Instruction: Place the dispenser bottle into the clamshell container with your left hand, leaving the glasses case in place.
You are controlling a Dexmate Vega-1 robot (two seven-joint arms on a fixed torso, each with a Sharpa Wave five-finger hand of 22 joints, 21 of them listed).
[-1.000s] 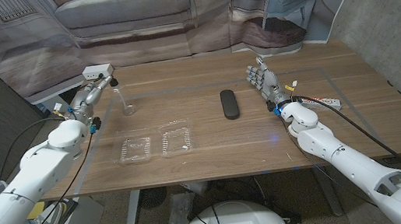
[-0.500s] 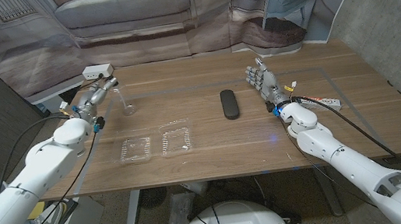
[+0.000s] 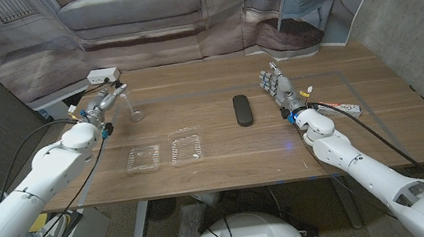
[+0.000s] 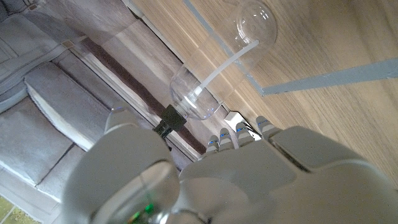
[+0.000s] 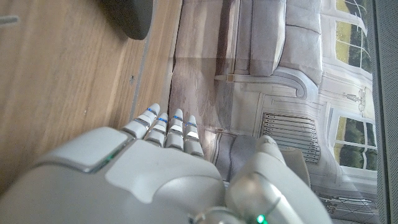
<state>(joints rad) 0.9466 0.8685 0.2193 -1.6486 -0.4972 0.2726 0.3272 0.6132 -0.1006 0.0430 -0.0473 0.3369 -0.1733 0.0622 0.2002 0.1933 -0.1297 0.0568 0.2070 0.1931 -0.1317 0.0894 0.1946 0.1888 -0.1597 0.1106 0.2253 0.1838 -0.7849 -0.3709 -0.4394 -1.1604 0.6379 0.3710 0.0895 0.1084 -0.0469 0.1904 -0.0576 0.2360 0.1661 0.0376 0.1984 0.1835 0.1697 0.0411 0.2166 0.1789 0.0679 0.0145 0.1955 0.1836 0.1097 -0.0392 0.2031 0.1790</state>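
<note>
The clear dispenser bottle (image 3: 133,107) stands at the far left of the table; in the left wrist view the bottle (image 4: 208,81) shows its black pump close to my fingertips (image 4: 239,132). My left hand (image 3: 106,98) sits just left of it with fingers reaching toward it, holding nothing. The clear clamshell container (image 3: 164,153) lies open near the front edge, both halves bare. The black glasses case (image 3: 242,110) lies mid-table, and its end shows in the right wrist view (image 5: 130,15). My right hand (image 3: 276,86) stands right of the case, fingers spread upward.
A white box (image 3: 103,74) sits at the table's far left edge behind my left hand. A white box with red print and cables (image 3: 342,106) lie by my right wrist. Pale tape lines (image 4: 323,78) cross the wood near the bottle.
My left hand has edged slightly right, closer to the bottle. The bottle, clamshell, case and right hand have not moved.
</note>
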